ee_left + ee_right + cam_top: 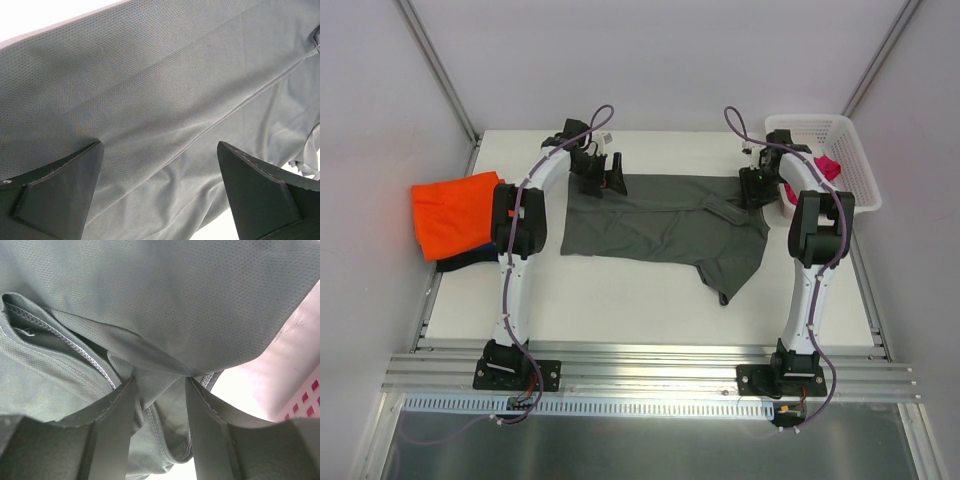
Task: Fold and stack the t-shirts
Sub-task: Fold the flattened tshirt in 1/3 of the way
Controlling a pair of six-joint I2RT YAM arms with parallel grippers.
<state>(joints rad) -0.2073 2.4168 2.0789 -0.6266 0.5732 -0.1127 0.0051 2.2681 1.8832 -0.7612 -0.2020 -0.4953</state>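
Observation:
A dark grey t-shirt (660,225) lies spread, partly rumpled, across the middle of the table. My left gripper (605,180) is over its far left edge; in the left wrist view it (159,150) is wide open just above the grey cloth (165,85), holding nothing. My right gripper (755,188) is at the shirt's far right corner; in the right wrist view it (160,382) is partly open, with a loose hemmed fold of the grey shirt (165,440) between the fingers. A bright orange shirt (455,212) lies folded on a navy/black one (465,262) at the left. A magenta-pink shirt (828,167) sits in the basket.
A white lattice basket (840,135) stands at the back right, close beside my right arm; its pink-tinted wall shows in the right wrist view (300,400). White walls enclose the table on three sides. An aluminium rail (650,365) runs along the near edge.

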